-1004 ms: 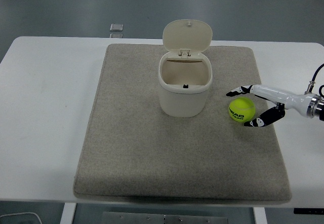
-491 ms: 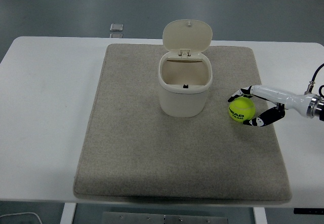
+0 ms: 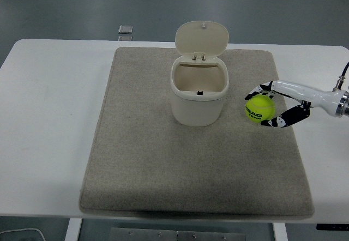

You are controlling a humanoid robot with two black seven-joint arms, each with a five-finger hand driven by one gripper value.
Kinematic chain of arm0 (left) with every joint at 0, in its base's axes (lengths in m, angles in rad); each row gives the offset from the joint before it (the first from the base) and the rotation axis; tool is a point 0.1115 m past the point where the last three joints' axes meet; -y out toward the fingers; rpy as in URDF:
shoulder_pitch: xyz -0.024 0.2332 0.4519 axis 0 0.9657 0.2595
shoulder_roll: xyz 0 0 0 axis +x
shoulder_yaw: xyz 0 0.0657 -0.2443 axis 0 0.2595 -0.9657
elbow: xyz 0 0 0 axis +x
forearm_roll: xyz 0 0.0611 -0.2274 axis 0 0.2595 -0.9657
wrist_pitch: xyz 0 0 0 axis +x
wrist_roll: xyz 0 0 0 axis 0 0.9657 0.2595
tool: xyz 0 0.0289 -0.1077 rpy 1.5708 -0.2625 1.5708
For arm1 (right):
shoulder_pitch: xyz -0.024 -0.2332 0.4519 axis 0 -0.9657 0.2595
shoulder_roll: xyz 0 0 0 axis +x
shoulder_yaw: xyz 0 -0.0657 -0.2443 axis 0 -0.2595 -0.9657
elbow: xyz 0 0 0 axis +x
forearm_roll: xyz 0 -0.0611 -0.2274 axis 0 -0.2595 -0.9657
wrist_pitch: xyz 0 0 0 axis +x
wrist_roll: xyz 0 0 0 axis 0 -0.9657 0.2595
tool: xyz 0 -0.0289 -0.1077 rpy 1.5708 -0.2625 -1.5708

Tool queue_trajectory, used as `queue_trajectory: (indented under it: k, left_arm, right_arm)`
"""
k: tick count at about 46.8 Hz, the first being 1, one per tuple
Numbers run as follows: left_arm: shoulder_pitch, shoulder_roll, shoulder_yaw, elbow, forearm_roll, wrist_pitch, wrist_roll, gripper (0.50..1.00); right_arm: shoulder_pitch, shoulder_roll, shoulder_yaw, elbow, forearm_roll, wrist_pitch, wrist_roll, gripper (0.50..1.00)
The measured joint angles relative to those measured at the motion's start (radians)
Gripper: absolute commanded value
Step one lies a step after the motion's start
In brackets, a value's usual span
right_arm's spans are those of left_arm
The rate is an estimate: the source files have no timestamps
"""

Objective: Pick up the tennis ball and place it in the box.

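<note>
Right hand [image 3: 271, 108] comes in from the right edge, white forearm with black-and-white fingers, and is closed on the tennis ball [image 3: 260, 109]. Upper fingers [image 3: 260, 89] wrap over the far side of the ball, thumb and lower fingers curl under its near-right side. Contact on both sides, ball pinched between them.

Ball is yellow-green, over the right part of the grey mat [image 3: 147, 159], just right of the box [image 3: 198, 88] and apart from it. The ball is just clear of the mat. Ball is round, so no long axis; dark print sits on its near-left face, reading HEAD TEAM.

Box is a cream bin, upright, near the mat's far centre. Its hinged lid [image 3: 202, 37] stands open, tilted back on the far side, so the mouth faces up. Small dark mark on the near rim. Long axis vertical.

Mat lies on the white table [image 3: 49, 115] and covers most of its middle. Small grey square object [image 3: 125, 29] sits at the table's far edge, left of the lid and off the mat.

Left arm not visible.
</note>
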Motion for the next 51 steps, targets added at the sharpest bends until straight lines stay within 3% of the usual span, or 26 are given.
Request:
queue_trajectory:
  k: [9,16,27,45,51]
  left_arm:
    - [0.000,0.000,0.000,0.000,0.000,0.000,0.000,0.992]
    - [0.000,0.000,0.000,0.000,0.000,0.000,0.000,0.992]
    - [0.000,0.000,0.000,0.000,0.000,0.000,0.000,0.992]
    - [0.000,0.000,0.000,0.000,0.000,0.000,0.000,0.992]
    - [0.000,0.000,0.000,0.000,0.000,0.000,0.000,0.992]
  right_arm:
    - [0.035,-0.021,0.001,0.008,0.003,0.001,0.060,0.500]
    - [0.068,-0.025,0.015,0.010,0.016,0.008,0.071,0.500]
    - [0.101,-0.018,0.074,0.048,0.050,0.108,0.074,0.500]
    - [0.151,0.129,0.102,0.058,0.077,0.141,0.057,0.500]
    - [0.159,0.160,0.102,0.058,0.079,0.140,0.027,0.500]
